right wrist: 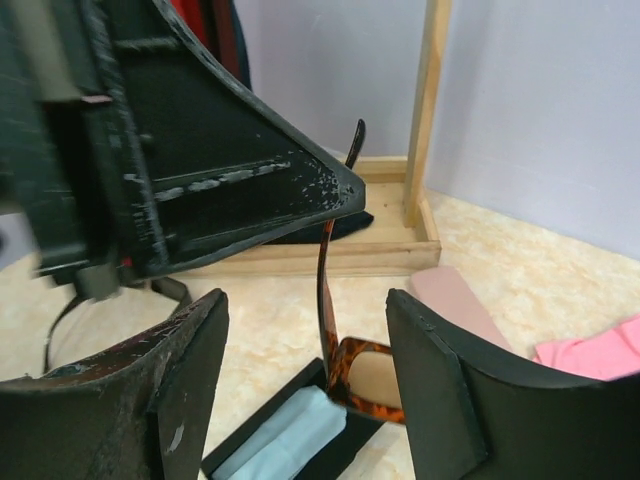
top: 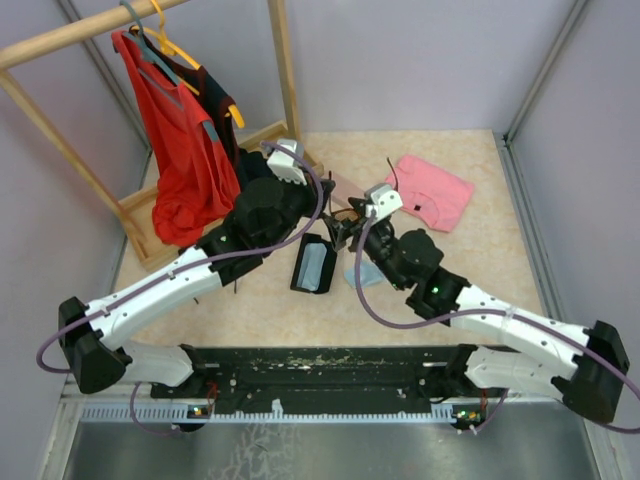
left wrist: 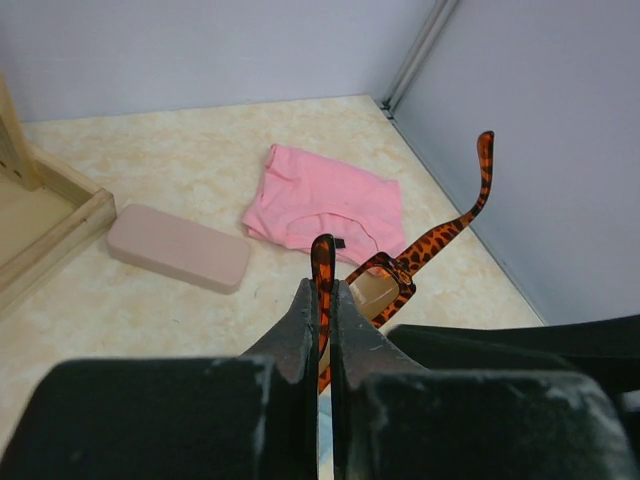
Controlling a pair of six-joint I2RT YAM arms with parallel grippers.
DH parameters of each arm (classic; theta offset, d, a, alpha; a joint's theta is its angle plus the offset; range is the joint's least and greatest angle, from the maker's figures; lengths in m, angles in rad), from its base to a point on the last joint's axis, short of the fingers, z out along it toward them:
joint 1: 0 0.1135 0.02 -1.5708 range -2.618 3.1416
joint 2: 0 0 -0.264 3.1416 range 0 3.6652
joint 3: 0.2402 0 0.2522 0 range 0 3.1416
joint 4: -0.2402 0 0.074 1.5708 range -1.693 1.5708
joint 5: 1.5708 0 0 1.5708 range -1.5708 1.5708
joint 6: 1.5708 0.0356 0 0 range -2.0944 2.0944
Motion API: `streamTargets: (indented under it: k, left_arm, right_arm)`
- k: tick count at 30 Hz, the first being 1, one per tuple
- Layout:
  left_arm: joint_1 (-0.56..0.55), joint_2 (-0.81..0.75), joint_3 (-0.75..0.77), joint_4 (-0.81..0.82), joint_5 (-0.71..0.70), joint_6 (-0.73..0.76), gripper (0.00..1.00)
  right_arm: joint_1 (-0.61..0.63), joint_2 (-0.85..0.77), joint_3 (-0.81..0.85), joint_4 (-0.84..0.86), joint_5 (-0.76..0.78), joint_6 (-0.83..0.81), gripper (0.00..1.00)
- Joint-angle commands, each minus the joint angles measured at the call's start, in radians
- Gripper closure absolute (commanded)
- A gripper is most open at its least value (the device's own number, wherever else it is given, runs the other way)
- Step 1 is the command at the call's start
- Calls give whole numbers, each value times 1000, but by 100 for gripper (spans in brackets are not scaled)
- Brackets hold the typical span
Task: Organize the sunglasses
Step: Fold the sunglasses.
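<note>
**Left gripper pinches tortoiseshell glasses by one temple; right gripper spread around them**

Top view: both arms reach to the middle of the table (top: 460, 290). The left gripper (top: 329, 183) and the right gripper (top: 350, 227) meet tip to tip just above an open black case (top: 313, 265) with a light-blue cloth (top: 318, 268) in it. The glasses are too small to make out here. A pink cloth (top: 432, 190) lies to the right. A wooden rack (top: 285, 75) with a red garment (top: 185, 160) stands to the left.

Left wrist view: the left fingers (left wrist: 300, 320) are pressed together on one temple of the reddish-brown sunglasses (left wrist: 390, 280), which are held up off the table. The other temple sticks up to the right. A closed pink case (left wrist: 178, 248) lies on the table beyond, with the pink cloth beside it.

Right wrist view: the right fingers (right wrist: 190, 390) stand wide apart. The glasses' frame hangs between them, nearer the right-hand finger; whether it touches that finger I cannot tell. The held temple runs up to the left gripper's tip. The open black case lies directly below the glasses.
</note>
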Motion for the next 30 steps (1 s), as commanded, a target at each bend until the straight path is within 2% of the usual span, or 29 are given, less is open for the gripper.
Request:
streamTargets:
  k: [1, 4, 7, 10, 12, 17, 21, 24, 26, 30]
  left_arm:
    - [18, -22, -40, 104, -40, 99, 99]
    - [52, -44, -103, 167, 4, 169, 99]
    - [84, -67, -165, 223, 84, 254, 99]
    - [106, -108, -234, 264, 93, 270, 99]
    - [113, -135, -272, 295, 105, 282, 99]
    - [114, -198, -381, 431, 149, 301, 99]
    - [114, -206, -402, 454, 131, 249, 99]
    - [114, -193, -361, 369, 35, 139, 99]
    - [114, -178, -308, 271, -23, 41, 99]
    - [113, -146, -196, 63, -111, -177, 100]
  right_arm:
    - [16, -160, 43, -104, -92, 30, 35]
    - [15, -252, 52, -222, -95, 36, 35]
    - [14, -328, 82, -358, -32, 48, 35]
    - [13, -368, 129, -513, 0, 38, 35]
    - [13, -398, 119, -543, 40, 52, 35]
    - [13, -490, 3, -442, 93, 138, 37]
    - [13, -526, -86, -346, 114, 211, 38]
    - [13, -530, -125, -309, 190, 321, 38]
    - [13, -531, -169, -262, 253, 453, 40]
    - [13, -500, -313, -40, 293, 654, 42]
